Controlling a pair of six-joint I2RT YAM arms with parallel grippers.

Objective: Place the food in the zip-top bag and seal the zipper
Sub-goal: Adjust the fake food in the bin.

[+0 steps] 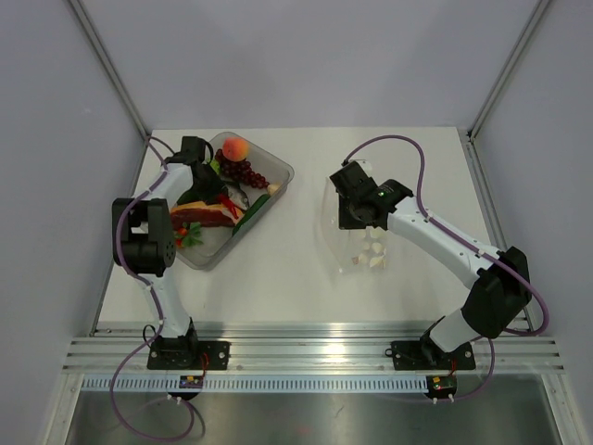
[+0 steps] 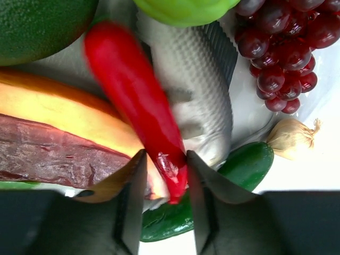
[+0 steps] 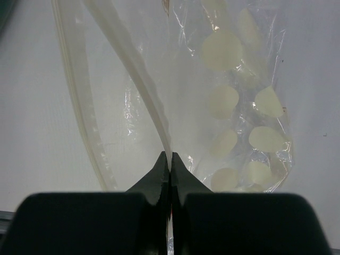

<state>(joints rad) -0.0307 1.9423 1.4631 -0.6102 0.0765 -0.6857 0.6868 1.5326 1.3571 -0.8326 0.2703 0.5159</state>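
The left wrist view shows us the left gripper (image 2: 163, 166) closing on the near tip of the red chili (image 2: 130, 98). Its long axis slants away up-left, inside the tray (image 1: 283, 171). Right of the tray, the right gripper (image 3: 170, 163) is pinched together on the zipper (image 3: 144, 87) of the zip-top bag (image 3: 234, 106).

The tray (image 1: 278, 171) is sitting on the left of the surface (image 1: 296, 287), the zip-top bag (image 1: 334, 232) lying well apart to its right; in the tray the peach (image 1: 234, 148) is resting at the far end, the grapes (image 1: 246, 171) just before it, the cucumber (image 1: 255, 209) along the right wall; the chili (image 2: 133, 101) is lying across the fish (image 2: 196, 79), its tip between the fingers of the left end effector (image 2: 164, 159); the right end effector (image 3: 170, 159) is pinching the bag's mouth edge
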